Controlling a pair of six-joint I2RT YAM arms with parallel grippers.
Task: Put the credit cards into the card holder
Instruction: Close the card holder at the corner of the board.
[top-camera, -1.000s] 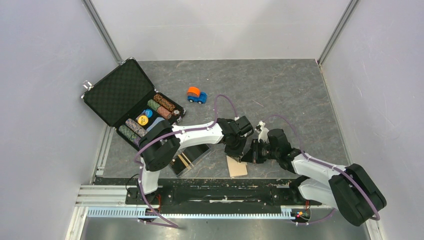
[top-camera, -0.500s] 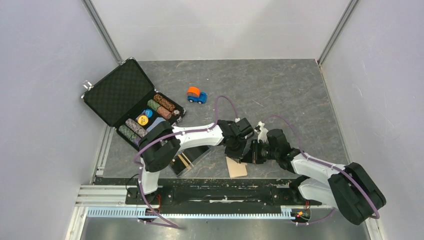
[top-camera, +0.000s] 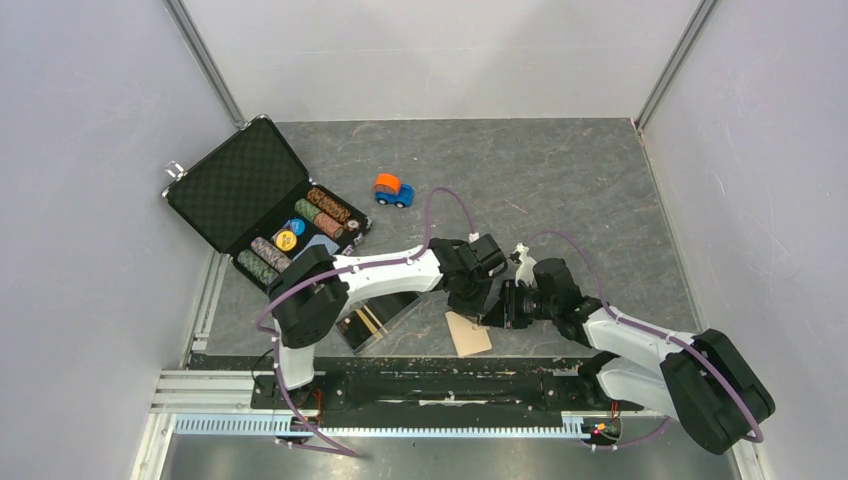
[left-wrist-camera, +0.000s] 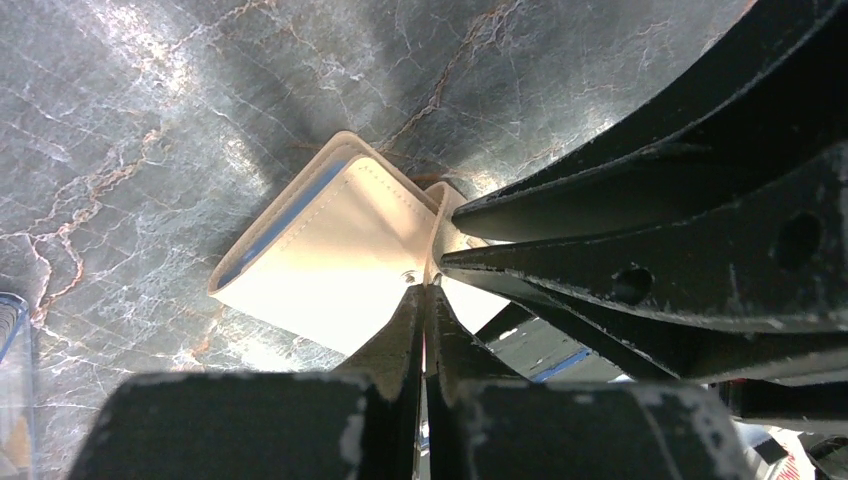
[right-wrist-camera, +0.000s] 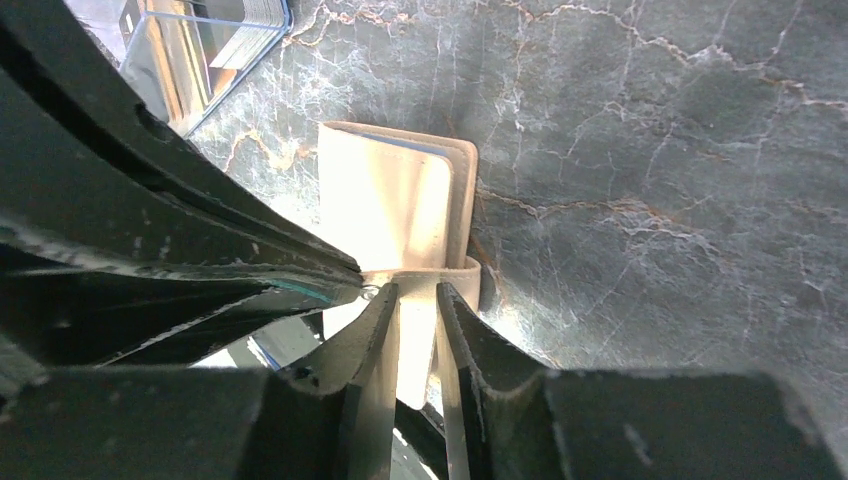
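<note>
The beige card holder (top-camera: 468, 334) lies on the grey table near the front edge, with both grippers at its far end. In the left wrist view the card holder (left-wrist-camera: 330, 265) shows a light blue card edge (left-wrist-camera: 285, 215) inside its fold. My left gripper (left-wrist-camera: 428, 290) is shut on the holder's snap tab, and shows from above (top-camera: 478, 306). My right gripper (right-wrist-camera: 415, 290) has its jaws closed narrowly on the beige strap of the card holder (right-wrist-camera: 395, 200), and shows from above (top-camera: 499, 308). The two grippers' fingers almost touch.
A clear plastic box with a dark base (top-camera: 378, 318) stands just left of the holder and holds cards; it also shows in the right wrist view (right-wrist-camera: 205, 40). An open black chip briefcase (top-camera: 262, 205) sits at the far left. A small toy car (top-camera: 393, 189) is behind.
The left gripper and the card holder have shifted slightly to the left. The right gripper has opened slightly; the left is still shut.
</note>
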